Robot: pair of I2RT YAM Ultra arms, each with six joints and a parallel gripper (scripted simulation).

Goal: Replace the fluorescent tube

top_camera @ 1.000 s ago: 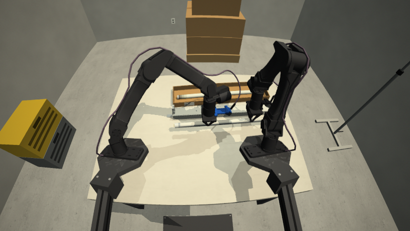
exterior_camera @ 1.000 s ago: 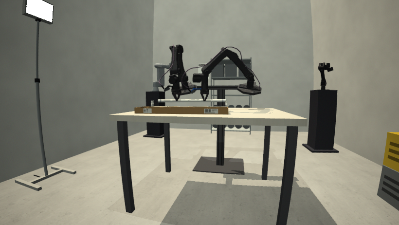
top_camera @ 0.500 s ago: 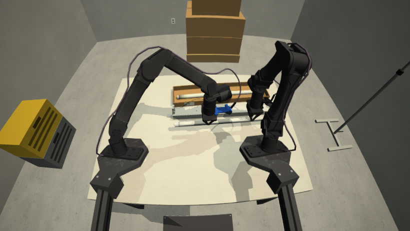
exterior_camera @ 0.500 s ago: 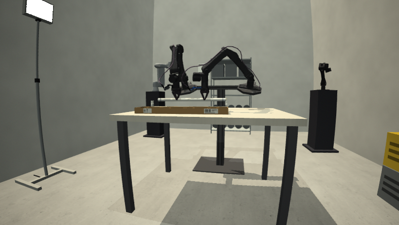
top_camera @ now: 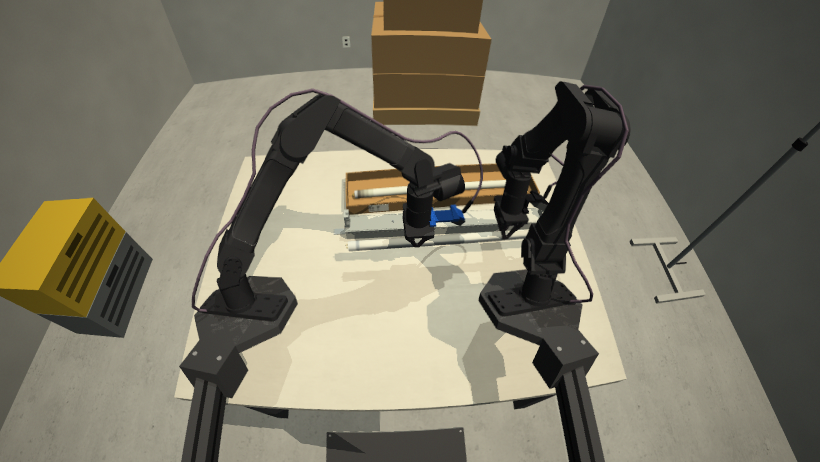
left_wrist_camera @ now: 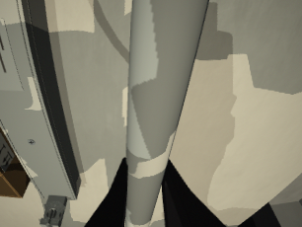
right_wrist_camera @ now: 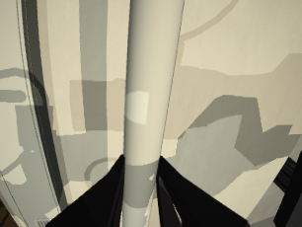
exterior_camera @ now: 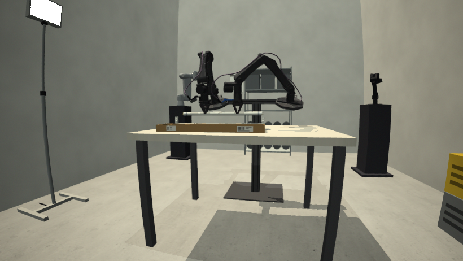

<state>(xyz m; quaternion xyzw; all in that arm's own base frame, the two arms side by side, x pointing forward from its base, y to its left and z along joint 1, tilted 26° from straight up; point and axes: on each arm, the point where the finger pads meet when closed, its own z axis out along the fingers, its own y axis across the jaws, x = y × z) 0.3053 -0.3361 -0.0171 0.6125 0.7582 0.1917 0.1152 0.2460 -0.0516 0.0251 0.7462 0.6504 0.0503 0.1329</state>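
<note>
While the bench (top_camera: 372, 367) (exterior_camera: 301, 140) spreads beneath everything, the two dark arms reach across it from one side. Towards its far side in the top view sits the carton (top_camera: 375, 172) (exterior_camera: 207, 127) (left_wrist_camera: 17, 185), flat and wholly on the bench, a long, low thing with labels on its outer wall. Alongside it, nearer the arm bases, runs the pale light fixture (top_camera: 372, 222) (left_wrist_camera: 39, 128) (right_wrist_camera: 12, 49).

The old fluorescent tube (top_camera: 378, 192) lies lengthwise inside the carton (the left arm hides part of it from above). The LED tube (top_camera: 372, 243) (exterior_camera: 223, 113) (left_wrist_camera: 163, 74) (right_wrist_camera: 150, 64) hangs nearly level above the bench, on the arm-base side of the fixture and out of the lampholders.

Both the left gripper (top_camera: 417, 243) (exterior_camera: 237, 112) (left_wrist_camera: 145, 163) and the right gripper (top_camera: 508, 235) (exterior_camera: 204, 112) (right_wrist_camera: 140, 161) grasp that LED tube, fingers closed against its sides. Smallest, a grey lampholder (left_wrist_camera: 54, 209) stands at the fixture's end in the left wrist view.
</note>
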